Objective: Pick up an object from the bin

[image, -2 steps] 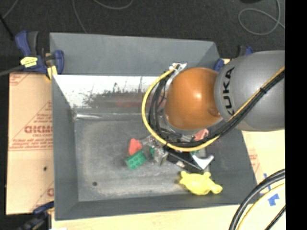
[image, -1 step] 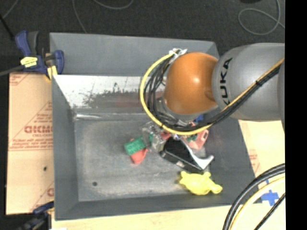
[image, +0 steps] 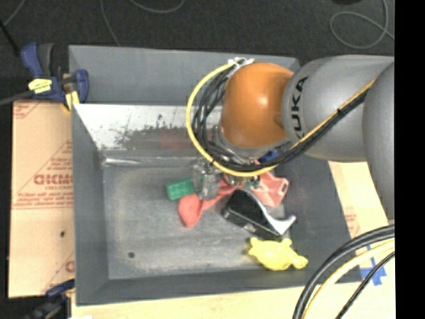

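My gripper [image: 207,183] hangs below the orange wrist cover in the middle of the bin, its metal fingers down among the things. Just left of it lies a small green block [image: 176,191]. A red spoon-shaped piece [image: 190,209] lies right under and in front of the fingers, its round end toward the lower left. To the right is a pink-red flat piece [image: 271,189], and below that a black flat object [image: 244,212] with a white part at its right end. I cannot see whether anything sits between the fingers.
A yellow toy [image: 277,254] lies near the bin's front wall at the right. The arm and its cables cover the bin's back right. Bare bin floor lies to the left and front left.
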Controlling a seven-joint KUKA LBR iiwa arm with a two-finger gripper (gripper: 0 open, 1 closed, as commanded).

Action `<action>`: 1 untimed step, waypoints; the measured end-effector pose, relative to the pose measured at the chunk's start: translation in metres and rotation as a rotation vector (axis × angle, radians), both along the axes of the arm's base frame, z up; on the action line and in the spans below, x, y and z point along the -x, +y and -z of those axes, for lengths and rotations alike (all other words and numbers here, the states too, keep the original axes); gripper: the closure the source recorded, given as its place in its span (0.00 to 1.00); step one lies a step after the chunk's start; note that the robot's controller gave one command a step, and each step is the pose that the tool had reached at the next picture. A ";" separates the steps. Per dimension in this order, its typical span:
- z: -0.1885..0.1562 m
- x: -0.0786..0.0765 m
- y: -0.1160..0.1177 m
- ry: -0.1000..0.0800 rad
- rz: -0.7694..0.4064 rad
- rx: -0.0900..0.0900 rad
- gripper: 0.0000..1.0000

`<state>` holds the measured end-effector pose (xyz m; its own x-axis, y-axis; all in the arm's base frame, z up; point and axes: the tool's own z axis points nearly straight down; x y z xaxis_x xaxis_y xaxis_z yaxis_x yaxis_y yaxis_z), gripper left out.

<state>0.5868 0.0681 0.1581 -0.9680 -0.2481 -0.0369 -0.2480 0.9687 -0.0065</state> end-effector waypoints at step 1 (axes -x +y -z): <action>0.004 -0.004 0.029 0.001 -0.098 0.004 1.00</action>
